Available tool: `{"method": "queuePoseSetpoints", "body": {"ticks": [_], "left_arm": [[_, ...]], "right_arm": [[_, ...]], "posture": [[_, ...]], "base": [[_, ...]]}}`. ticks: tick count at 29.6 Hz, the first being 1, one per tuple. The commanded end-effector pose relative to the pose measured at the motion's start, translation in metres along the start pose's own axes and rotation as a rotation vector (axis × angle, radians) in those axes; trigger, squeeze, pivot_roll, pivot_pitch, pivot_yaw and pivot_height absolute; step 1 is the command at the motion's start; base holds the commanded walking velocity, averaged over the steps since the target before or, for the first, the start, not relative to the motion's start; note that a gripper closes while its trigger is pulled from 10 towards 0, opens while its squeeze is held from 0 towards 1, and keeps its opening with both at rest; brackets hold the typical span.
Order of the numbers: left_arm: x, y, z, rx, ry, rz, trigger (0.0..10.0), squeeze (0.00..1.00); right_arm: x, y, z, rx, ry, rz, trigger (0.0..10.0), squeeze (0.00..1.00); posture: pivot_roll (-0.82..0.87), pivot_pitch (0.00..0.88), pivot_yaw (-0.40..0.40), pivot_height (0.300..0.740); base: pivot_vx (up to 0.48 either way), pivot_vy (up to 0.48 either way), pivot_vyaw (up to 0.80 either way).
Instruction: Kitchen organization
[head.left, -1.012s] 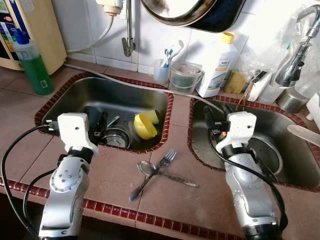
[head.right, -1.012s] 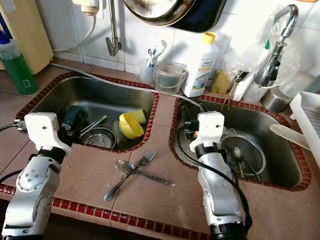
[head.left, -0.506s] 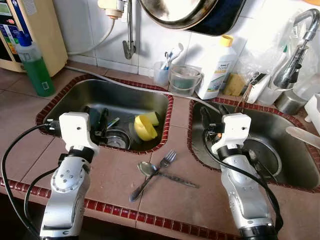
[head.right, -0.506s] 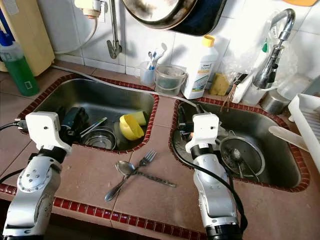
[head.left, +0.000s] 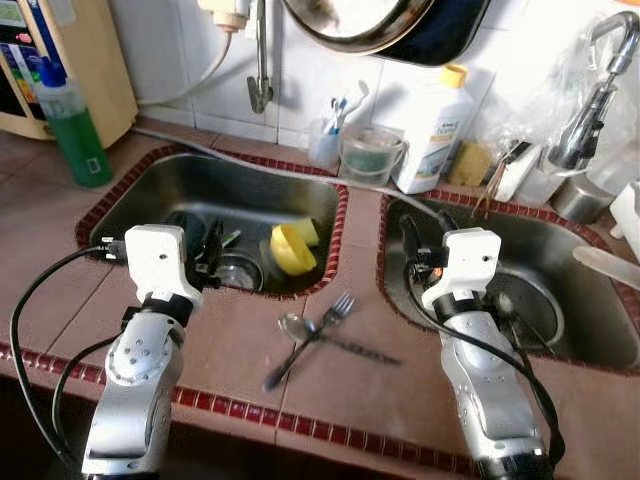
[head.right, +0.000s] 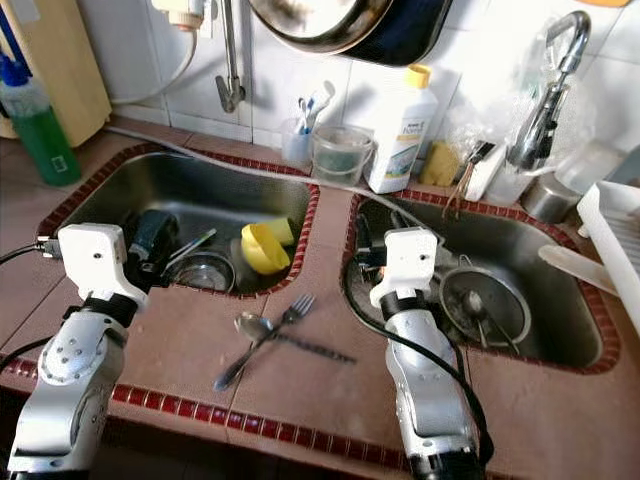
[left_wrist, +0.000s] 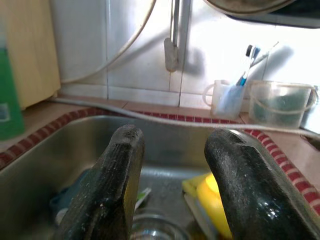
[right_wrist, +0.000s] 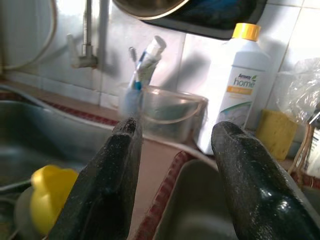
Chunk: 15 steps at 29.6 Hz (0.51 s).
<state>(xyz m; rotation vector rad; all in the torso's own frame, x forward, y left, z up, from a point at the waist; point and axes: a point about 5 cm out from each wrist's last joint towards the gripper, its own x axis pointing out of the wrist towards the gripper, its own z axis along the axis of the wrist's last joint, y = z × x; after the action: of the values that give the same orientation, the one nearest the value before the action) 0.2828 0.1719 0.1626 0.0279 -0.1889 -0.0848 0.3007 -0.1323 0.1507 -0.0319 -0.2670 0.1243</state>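
While both arms hover at sink edges, task looks barely begun. Left gripper (left_wrist: 172, 165) jaws wide, empty, over left sink (head.left: 150, 190); right gripper (right_wrist: 175, 165) jaws wide, empty, at right sink (head.left: 600, 345). Fork (head.left: 335, 308) and spoon (head.left: 288, 345) lie crossed on surface (head.left: 230, 345) between sinks. Yellow cup (head.left: 290, 250), bowl (head.left: 240, 272) in left sink, unsorted.

The white bottle (right_wrist: 243, 92) with the yellow cap carries a label with the words "Amway" and "home", above an orange band whose small print is too fine to read. On the green bottle (head.left: 72, 128) and on the beige appliance (head.left: 30, 40) beside it, the labels are too blurred to read.
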Motion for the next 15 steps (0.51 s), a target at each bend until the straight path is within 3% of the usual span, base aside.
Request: {"method": "queuePoseSetpoints", "body": {"ticks": [1,4,15], "left_arm": [[0.0007,-0.003,0.0029,0.002,-0.005,-0.018,10.0,0.0],[0.0009,-0.0038,0.0032,0.003,-0.006,-0.024,10.0,0.0],[0.0008,-0.0063,0.0072,0.009,-0.036,-0.067,10.0,0.0]], "right_arm": [[-0.0009,-0.002,0.0005,-0.003,-0.005,-0.011,10.0,0.0],[-0.0011,-0.0017,0.0002,-0.002,-0.004,-0.012,10.0,0.0],[-0.0021,-0.0001,-0.0013,0.001,-0.002,-0.009,10.0,0.0]], "posture": [[-0.07,0.0,-0.057,0.74],[-0.07,0.0,-0.056,0.74],[-0.07,0.0,-0.055,0.74]], "base": [[-0.27,0.0,0.0],[-0.274,0.0,0.0],[0.0,0.0,0.0]]}}
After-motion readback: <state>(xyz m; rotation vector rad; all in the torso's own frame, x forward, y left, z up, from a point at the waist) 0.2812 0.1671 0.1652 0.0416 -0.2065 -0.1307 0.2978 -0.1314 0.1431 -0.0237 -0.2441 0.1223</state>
